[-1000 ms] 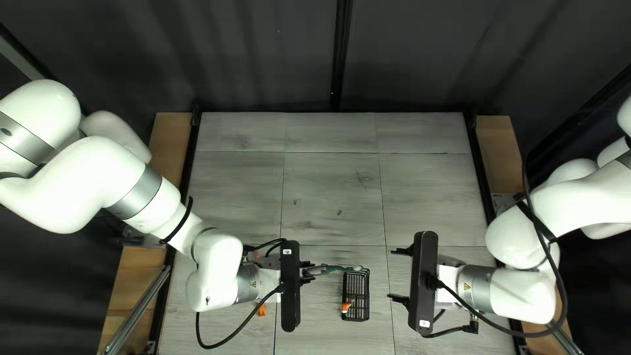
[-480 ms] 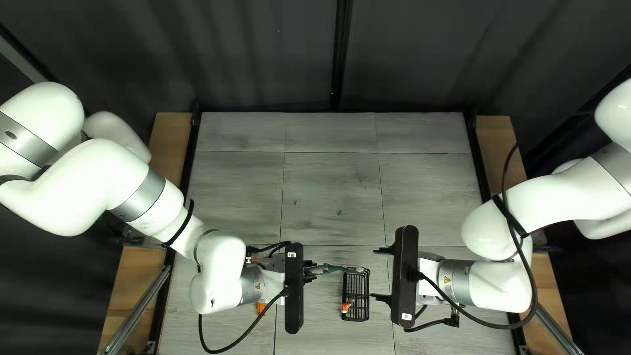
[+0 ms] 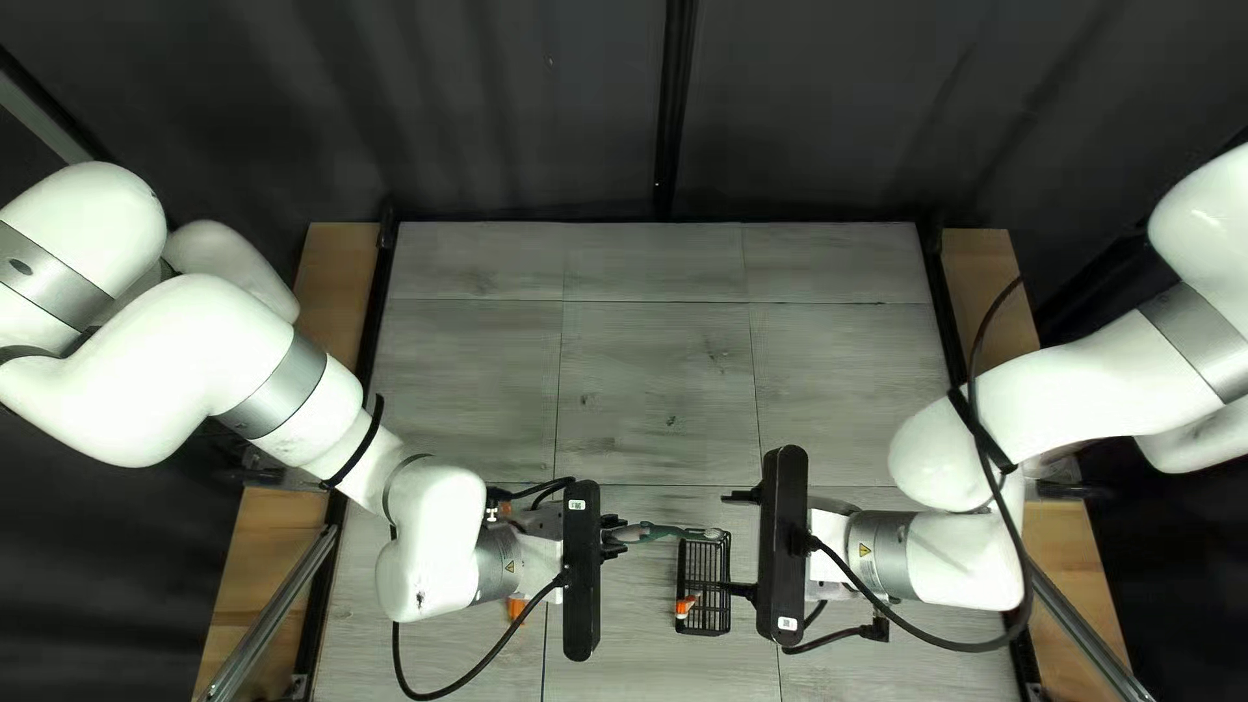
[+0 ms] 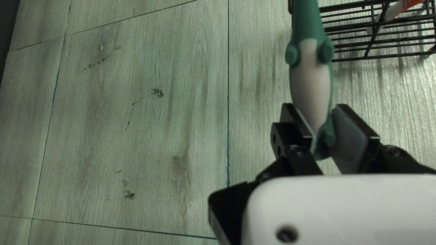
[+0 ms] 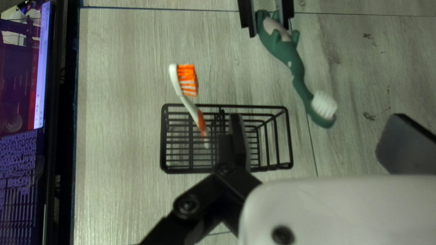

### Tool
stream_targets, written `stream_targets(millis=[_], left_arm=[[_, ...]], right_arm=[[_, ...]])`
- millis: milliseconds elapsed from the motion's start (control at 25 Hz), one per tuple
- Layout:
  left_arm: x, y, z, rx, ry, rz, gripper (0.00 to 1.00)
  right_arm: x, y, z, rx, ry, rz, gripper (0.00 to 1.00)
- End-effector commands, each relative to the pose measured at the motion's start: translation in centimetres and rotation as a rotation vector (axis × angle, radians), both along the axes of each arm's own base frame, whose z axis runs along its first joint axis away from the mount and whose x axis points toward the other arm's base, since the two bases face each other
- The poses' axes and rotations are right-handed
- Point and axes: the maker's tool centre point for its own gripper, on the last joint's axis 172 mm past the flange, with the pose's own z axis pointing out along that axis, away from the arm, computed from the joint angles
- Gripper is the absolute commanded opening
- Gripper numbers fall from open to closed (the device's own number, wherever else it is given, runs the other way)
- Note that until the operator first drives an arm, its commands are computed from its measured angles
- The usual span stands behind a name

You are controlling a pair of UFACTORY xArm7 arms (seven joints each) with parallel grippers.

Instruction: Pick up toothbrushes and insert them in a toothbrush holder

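Green toothbrush with white bristles and a pale-patched handle [image 3: 663, 531]: in the top left view it spans from the left gripper [image 3: 614, 536] toward a black wire holder [image 3: 727, 611], where an orange-and-white toothbrush [image 3: 685, 606] leans. Left wrist view: both fingers pinch the green handle's end. Right wrist view: the right gripper's fingers [image 5: 239, 136] stand wide apart, empty. This looks like a handover; next, the right should line up with the brush's head end and close.

An orange-bristled toothbrush [image 5: 188, 104] leans in the black wire holder [image 5: 163, 145], a green toothbrush [image 5: 297, 68] held nearby.
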Motion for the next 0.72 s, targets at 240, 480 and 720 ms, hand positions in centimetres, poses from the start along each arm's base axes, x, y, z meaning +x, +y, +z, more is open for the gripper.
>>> stream_targets(millis=[240, 480, 720], left_arm=[[0.0, 0.0, 0.0, 0.0, 0.0, 0.0, 0.0], [0.0, 0.0, 0.0, 0.0, 0.0, 0.0, 0.0], [0.0, 0.0, 0.0, 0.0, 0.0, 0.0, 0.0]], right_arm=[[0.56, -0.98, 0.21, 0.012, -0.013, -0.006, 1.0], [0.48, -1.52, -0.03, 0.012, -0.016, -0.001, 1.0], [0.52, -1.28, -0.17, 0.012, -0.02, 0.007, 0.56]])
